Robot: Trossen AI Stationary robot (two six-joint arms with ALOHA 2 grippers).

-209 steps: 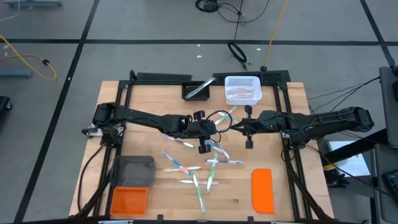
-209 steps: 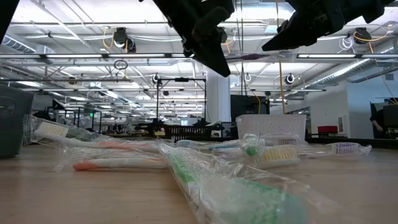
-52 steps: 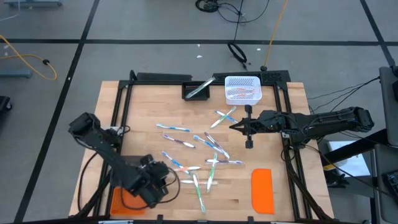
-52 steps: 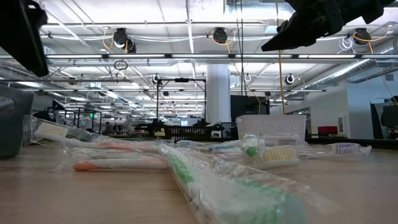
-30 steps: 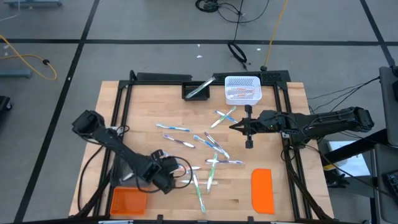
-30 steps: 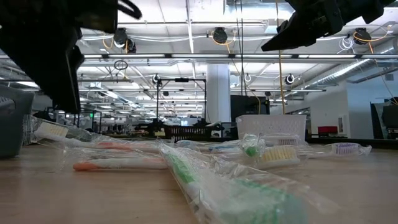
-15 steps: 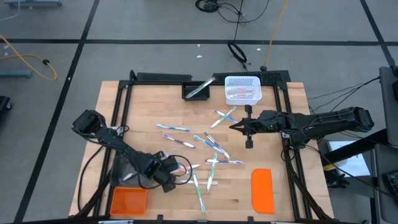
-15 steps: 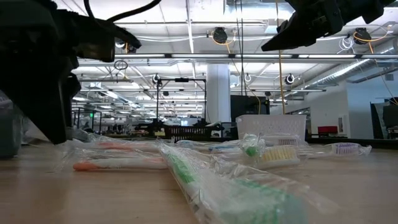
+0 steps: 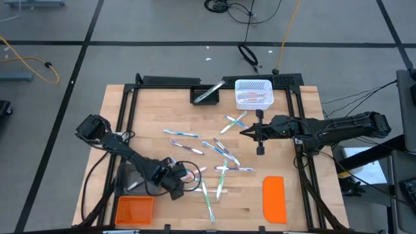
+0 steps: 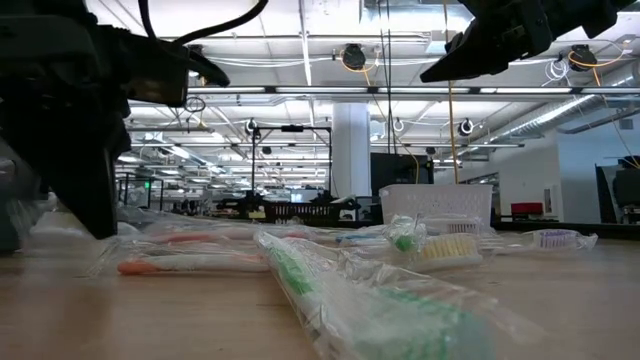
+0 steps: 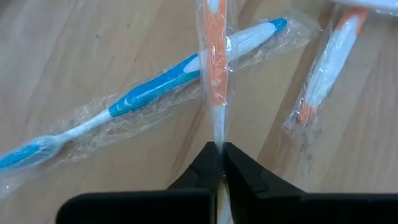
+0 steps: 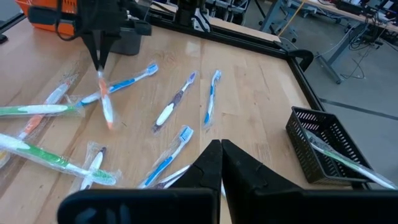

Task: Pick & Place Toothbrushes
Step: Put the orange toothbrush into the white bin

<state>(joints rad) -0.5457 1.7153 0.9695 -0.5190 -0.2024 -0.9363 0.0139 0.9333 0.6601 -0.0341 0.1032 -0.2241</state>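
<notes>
two black jointed arms (cables looping along them), each claw tapering to slim fingers.

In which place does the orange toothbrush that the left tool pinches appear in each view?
High view: orange toothbrush, near the table's front, left of centre, at the left tool.
Low view: I cannot pick it out.
Left wrist view: centre, running up from the shut fingertips, which pinch its wrapper.
Right wrist view: upper left, hanging tilted.
Shared landmark: the left tool, pinching it.
</notes>
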